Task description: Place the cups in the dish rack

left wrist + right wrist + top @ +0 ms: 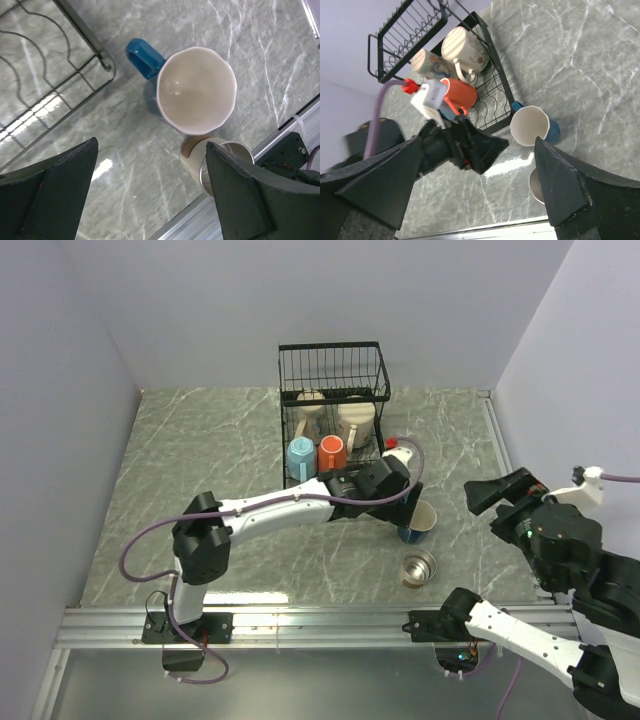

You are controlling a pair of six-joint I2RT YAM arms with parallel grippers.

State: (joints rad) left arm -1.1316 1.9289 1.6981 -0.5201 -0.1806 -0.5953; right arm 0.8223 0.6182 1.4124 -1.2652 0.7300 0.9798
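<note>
The dark blue mug (420,523) with a white inside stands upright on the table, right of the dish rack (331,370). The small steel cup (419,566) stands just in front of it. My left gripper (404,504) is open and empty, hovering above the table just left of the blue mug (196,90). The steel cup (220,160) is partly hidden by its right finger. Two cream mugs (312,415) (357,420), the light blue mug (300,458) and the orange mug (332,452) lie in the rack. My right gripper (497,495) is open and empty, held high at the right.
The rack's front corner (102,62) lies close to the blue mug's handle (145,57). The table's metal front rail (320,625) runs just in front of the steel cup. In the right wrist view, the left arm (465,145) sits below the rack (420,30) and left of the blue mug (532,125).
</note>
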